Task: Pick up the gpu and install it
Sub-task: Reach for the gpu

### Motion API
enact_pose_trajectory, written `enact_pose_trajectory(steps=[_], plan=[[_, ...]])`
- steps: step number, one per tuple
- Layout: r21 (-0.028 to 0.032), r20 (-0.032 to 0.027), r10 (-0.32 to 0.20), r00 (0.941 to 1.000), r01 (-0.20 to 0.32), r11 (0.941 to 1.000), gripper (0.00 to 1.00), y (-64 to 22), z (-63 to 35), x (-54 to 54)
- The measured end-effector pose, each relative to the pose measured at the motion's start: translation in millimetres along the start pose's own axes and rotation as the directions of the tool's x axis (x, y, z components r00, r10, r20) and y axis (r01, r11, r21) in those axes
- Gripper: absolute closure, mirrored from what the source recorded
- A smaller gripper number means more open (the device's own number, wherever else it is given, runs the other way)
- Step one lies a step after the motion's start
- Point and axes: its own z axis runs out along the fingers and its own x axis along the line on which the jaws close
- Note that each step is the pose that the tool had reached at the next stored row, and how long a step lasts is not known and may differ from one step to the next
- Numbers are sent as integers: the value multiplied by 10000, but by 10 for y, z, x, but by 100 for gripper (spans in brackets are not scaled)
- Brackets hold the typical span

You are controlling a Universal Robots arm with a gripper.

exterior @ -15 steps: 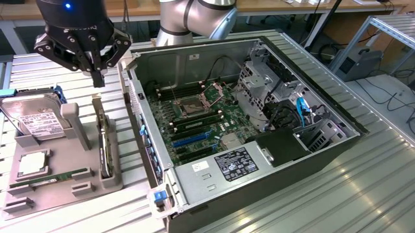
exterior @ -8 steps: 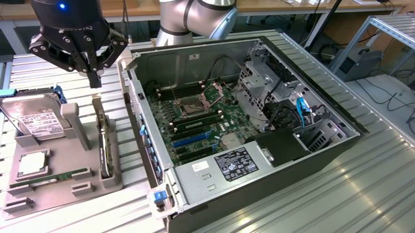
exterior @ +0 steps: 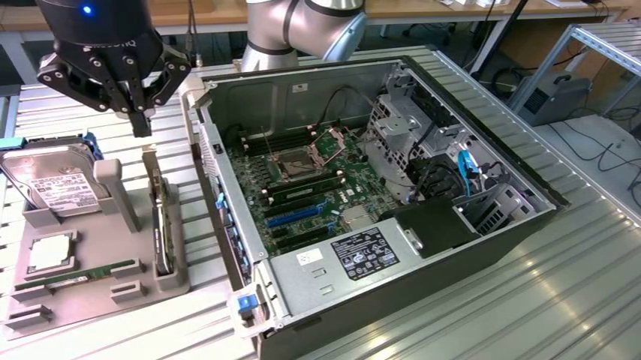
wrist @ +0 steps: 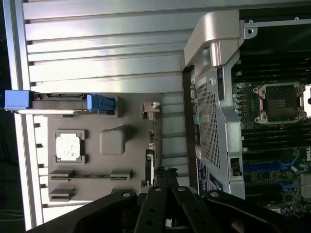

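Observation:
The gpu stands on its edge in a slot of the grey parts holder, at the exterior view's left, beside the open computer case. My gripper hangs well above the card, nearer its middle, shut, with nothing between its fingers and a clear gap to the card. In the wrist view the gpu shows edge-on as a thin strip along the holder, and the gripper appears beside its lower end. The case's motherboard lies exposed with a blue card slot.
On the holder also rest a silver hard drive with a white label, a square processor chip and a green memory stick. The case wall rises close beside the gpu. The ribbed metal table extends to the exterior view's right.

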Motion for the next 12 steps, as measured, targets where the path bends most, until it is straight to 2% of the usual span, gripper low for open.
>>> enact_pose_trajectory(steps=[12], plan=[[0, 0, 1, 10000, -1, 10000, 89, -7, -1, 101]])
